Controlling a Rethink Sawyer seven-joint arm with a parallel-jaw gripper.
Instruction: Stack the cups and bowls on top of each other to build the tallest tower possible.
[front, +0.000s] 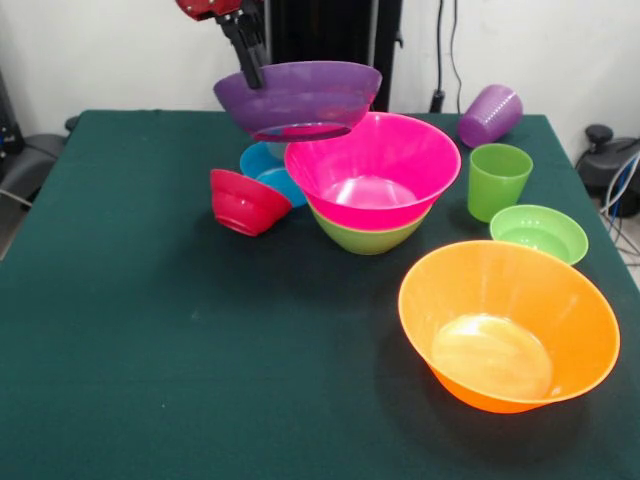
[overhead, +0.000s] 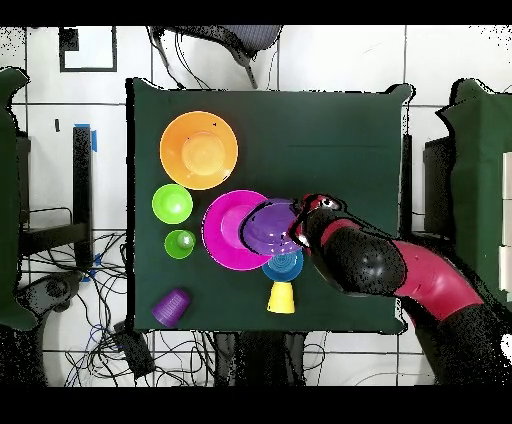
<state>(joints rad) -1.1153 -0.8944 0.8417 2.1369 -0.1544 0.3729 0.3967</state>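
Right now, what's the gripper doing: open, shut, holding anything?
Gripper: shut on the rim of the purple bowl, holding it in the air above the pink bowl.

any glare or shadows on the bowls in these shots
Front view: a bright glare patch sits on the orange bowl's floor and a softer one inside the pink bowl; soft shadows fall on the cloth beside both. Overhead view: the orange bowl shows a pale centre; the arm covers part of the purple bowl.
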